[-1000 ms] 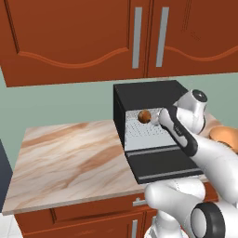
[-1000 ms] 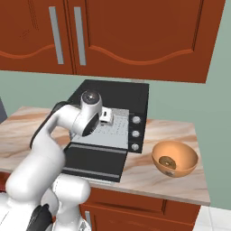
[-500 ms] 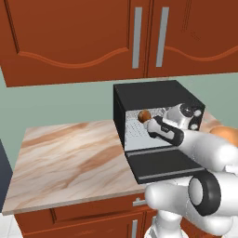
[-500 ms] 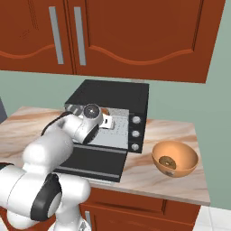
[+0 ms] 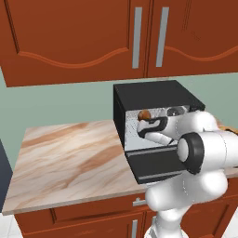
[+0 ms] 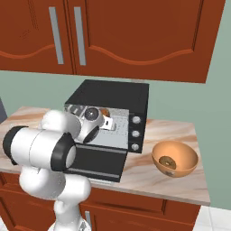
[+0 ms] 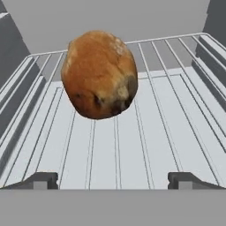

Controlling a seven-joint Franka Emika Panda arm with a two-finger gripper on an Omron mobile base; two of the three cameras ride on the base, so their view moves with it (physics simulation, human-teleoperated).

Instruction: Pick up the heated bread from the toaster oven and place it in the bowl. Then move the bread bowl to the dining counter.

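The black toaster oven (image 5: 153, 95) (image 6: 113, 92) stands on the marbled worktop with its door dropped flat in front. The heated bread (image 7: 99, 75) (image 5: 144, 114) (image 6: 104, 112), a roundish orange-brown piece with dark patches, lies on the wire rack (image 7: 154, 128) toward the back. My gripper (image 7: 114, 181) (image 5: 147, 124) (image 6: 111, 124) reaches into the oven, open, with the bread ahead of the fingertips and untouched. The orange-tan bowl (image 6: 175, 158) sits on the worktop to the oven's right. The dining counter is out of view.
The dropped door (image 5: 155, 165) (image 6: 97, 162) reaches toward the worktop's front edge. Red-brown wall cabinets (image 5: 93, 37) hang above the oven. The marbled worktop (image 5: 69, 158) stretches to the oven's left. A small dark patch (image 6: 168, 161) shows in the bowl's bottom.
The arm has lowered and pushed the hand forward into the oven, closer to the bread. The jaws have stayed open; the bread and bowl have not moved.
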